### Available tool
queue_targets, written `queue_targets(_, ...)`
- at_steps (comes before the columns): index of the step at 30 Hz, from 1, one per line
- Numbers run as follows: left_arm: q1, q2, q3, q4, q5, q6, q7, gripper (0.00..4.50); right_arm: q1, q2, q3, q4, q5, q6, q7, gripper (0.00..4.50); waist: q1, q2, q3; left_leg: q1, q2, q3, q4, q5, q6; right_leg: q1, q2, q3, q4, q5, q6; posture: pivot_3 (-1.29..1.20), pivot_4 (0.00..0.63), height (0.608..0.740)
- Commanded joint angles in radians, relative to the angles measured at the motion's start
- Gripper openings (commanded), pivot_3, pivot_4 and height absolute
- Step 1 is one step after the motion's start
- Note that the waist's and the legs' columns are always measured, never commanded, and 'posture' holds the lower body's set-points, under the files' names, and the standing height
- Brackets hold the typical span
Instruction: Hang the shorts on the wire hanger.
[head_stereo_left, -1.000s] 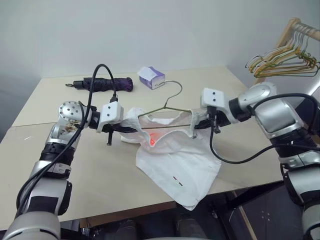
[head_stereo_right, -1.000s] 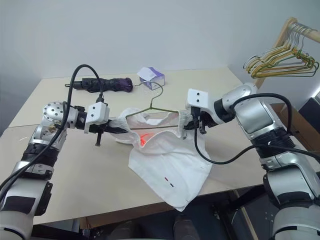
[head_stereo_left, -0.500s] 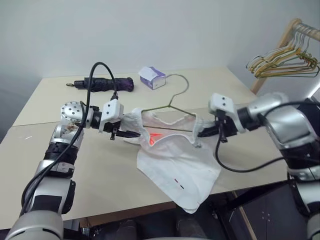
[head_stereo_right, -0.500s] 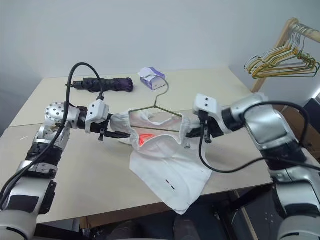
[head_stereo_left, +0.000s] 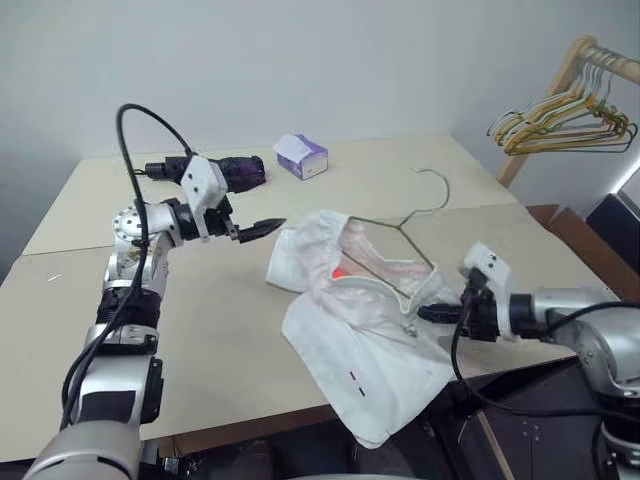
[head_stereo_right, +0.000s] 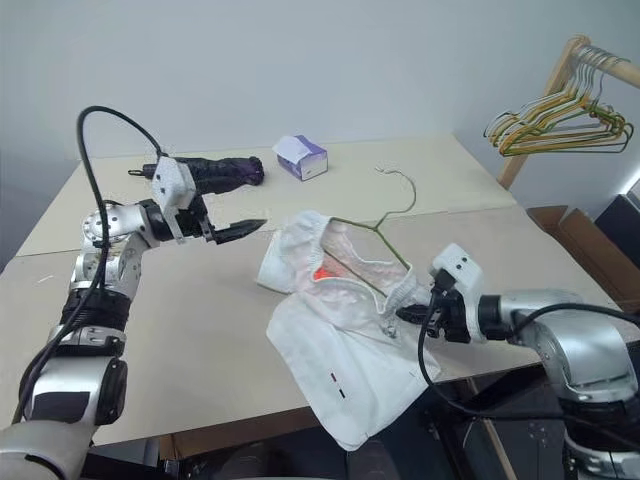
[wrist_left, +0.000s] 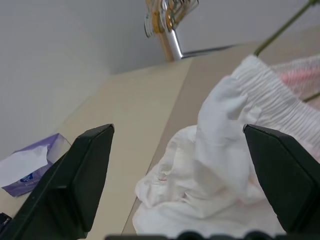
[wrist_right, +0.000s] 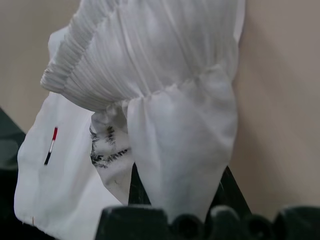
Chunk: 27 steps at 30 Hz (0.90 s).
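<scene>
Left gripper (head_stereo_left: 262, 228) has let go of the waistband and lifted away toward 10 o'clock, fingers wide. Right gripper (head_stereo_left: 428, 313) stays clamped on the shorts (head_stereo_left: 350, 310), dragged toward 4 o'clock, wire hanger (head_stereo_left: 395, 232) inside. Next: keep tension, regrip far side.

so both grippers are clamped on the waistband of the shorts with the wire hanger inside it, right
Not both. The left gripper is open and clear of the shorts, as the left wrist view shows. The right gripper is shut on the waistband, and the wire hanger sits inside it.
</scene>
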<state>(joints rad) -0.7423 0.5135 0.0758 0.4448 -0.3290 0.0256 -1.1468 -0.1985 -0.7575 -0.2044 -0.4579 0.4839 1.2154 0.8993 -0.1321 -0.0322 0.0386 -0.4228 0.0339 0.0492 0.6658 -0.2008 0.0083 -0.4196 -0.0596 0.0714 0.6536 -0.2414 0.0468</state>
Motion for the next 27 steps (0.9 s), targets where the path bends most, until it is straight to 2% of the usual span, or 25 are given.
queue_targets(1, 0.044, -0.031, 0.034, -0.224, -0.141, 0.176, 0.053, 4.47, 0.000, 0.060, -0.150, -0.046, 0.026, 0.132, -0.134, 0.00, -0.007, 0.000, 0.000, 0.000, 0.000, 0.000, 0.000, 0.000, 0.000, 0.000, 0.000, 0.000, 0.000, 0.000, 0.000, -0.19, 0.000, 0.740)
queue_targets(6, 0.115, -0.077, 0.037, -0.507, -0.310, 0.377, 0.135, 4.47, -0.117, 0.217, -0.318, -0.035, -0.072, 0.366, -0.376, 0.00, -0.027, 0.001, -0.001, 0.000, 0.000, -0.003, 0.001, 0.000, 0.000, 0.000, 0.000, 0.001, 0.002, 0.000, 0.000, -0.20, 0.000, 0.740)
queue_targets(9, 0.139, -0.102, 0.030, -0.606, -0.354, 0.421, 0.179, 4.47, -0.178, 0.285, -0.387, -0.023, -0.155, 0.399, -0.522, 0.00, -0.041, 0.002, -0.001, 0.001, 0.000, -0.004, 0.001, 0.000, 0.000, 0.001, 0.000, 0.001, 0.002, 0.000, 0.000, -0.21, 0.007, 0.740)
queue_targets(12, 0.143, -0.111, 0.027, -0.643, -0.382, 0.443, 0.194, 4.47, -0.228, 0.298, -0.452, 0.009, -0.185, 0.399, -0.603, 0.00, -0.050, 0.003, -0.002, 0.000, -0.001, -0.004, 0.001, 0.000, 0.000, 0.001, 0.000, 0.001, 0.002, 0.000, 0.001, -0.21, 0.007, 0.740)
queue_targets(16, 0.132, -0.104, 0.017, -0.637, -0.383, 0.447, 0.188, 4.47, -0.333, 0.246, -0.542, 0.114, -0.233, 0.399, -0.683, 0.00, -0.064, 0.005, -0.002, 0.002, -0.002, -0.003, 0.001, 0.000, 0.000, 0.003, 0.000, 0.002, 0.001, -0.001, 0.002, -0.22, 0.012, 0.740)
queue_targets(20, 0.126, -0.110, 0.014, -0.625, -0.383, 0.438, 0.186, 4.47, -0.475, 0.145, -0.636, 0.326, -0.281, 0.399, -0.755, 0.00, -0.079, 0.006, -0.001, 0.003, -0.002, -0.003, 0.000, 0.000, 0.000, 0.006, 0.000, 0.001, -0.003, -0.002, 0.004, -0.23, 0.016, 0.740)
queue_targets(27, 0.138, -0.119, 0.019, -0.637, -0.406, 0.447, 0.206, 4.47, -0.704, -0.026, -0.681, 0.664, -0.364, 0.358, -0.844, 0.00, -0.102, 0.011, 0.001, 0.015, -0.002, -0.003, -0.003, -0.001, 0.001, 0.018, 0.000, 0.001, -0.008, -0.005, 0.008, -0.22, 0.017, 0.740)
